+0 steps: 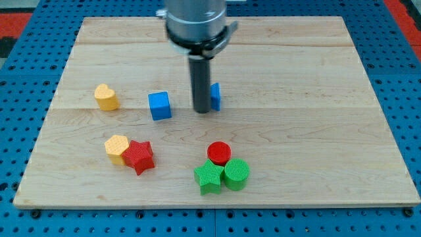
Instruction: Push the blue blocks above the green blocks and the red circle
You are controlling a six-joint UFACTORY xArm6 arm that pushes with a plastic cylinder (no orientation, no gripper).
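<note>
A pale wooden desk (316,79) fills the frame over blue pegboard (401,79); my tip (201,110) touches a half-hidden blue block (216,96) at centre, a gripperless tool.

Lab bench, robotics test setup. Pale wood board (368,85) sits on a blue perforated base (20,131), regular grid of holes showing past the board's left, right and bottom edges. Red surface (26,16) with the same hole pattern past the top-left corner, and more red past the top-right. Grey arm housing (196,23) comes down over the top edge, ending in a dark rod (199,82), tip (202,110) on the board. Props are small ribbed plastic blocks (222,174), look 3D-printed, in plain red, green, blue, yellow. No household or shop items anywhere.
</note>
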